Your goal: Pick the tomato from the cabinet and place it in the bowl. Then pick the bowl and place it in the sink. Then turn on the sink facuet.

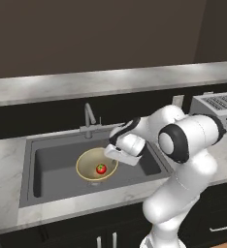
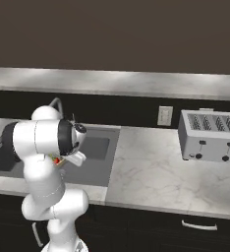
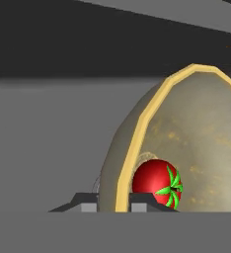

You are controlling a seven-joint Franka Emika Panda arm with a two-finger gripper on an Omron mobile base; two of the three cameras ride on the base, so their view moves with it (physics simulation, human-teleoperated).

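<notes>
Claw (image 3: 121, 201) pinched shut on the near-right rim of the bowl (image 1: 89, 162), one fingertip either side of the wall. Bowl is held up over the sink (image 1: 52, 169), mouth upward, tomato (image 1: 101, 168) resting within, just before the faucet (image 1: 89, 118).

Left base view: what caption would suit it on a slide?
Gripper pinching the rim of the bowl, tomato inside, over the sink.

In the right base view the arm (image 2: 45, 147) covers nearly all of the bowl (image 2: 62, 161) and tomato (image 2: 56, 160), and the faucet (image 2: 55, 102) shows as a short arc. In the hand view the bowl's right side runs past the picture's edge, and the claw hides part of the tomato. The toaster (image 1: 217, 106) is cut off in the left base view.
</notes>
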